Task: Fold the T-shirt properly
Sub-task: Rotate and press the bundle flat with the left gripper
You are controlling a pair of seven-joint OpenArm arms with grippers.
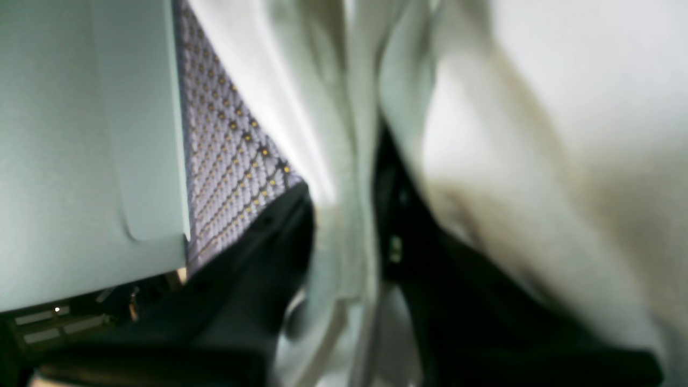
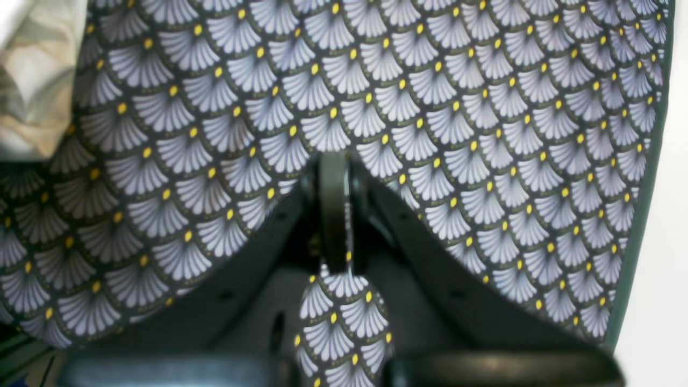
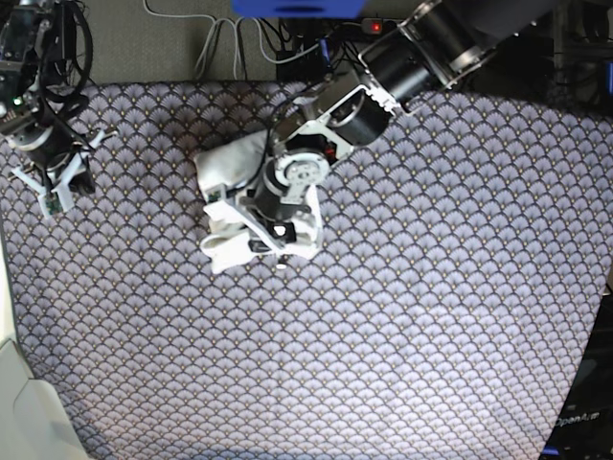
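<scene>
1. The T-shirt point(image 3: 239, 206) is lying bunched at the far left-centre of the patterned cloth point(image 3: 431, 287).
2. The left gripper point(image 3: 266, 230) is pinching a white fold, its jaws nearly together on the fabric.
3. The right gripper point(image 3: 53, 192) is idling at the far left, jaws together on nothing.
4. The pinch is carrying several layers, gathered in creased folds.
5. The print is hidden, and the left wrist view is blurring the layers.
</scene>
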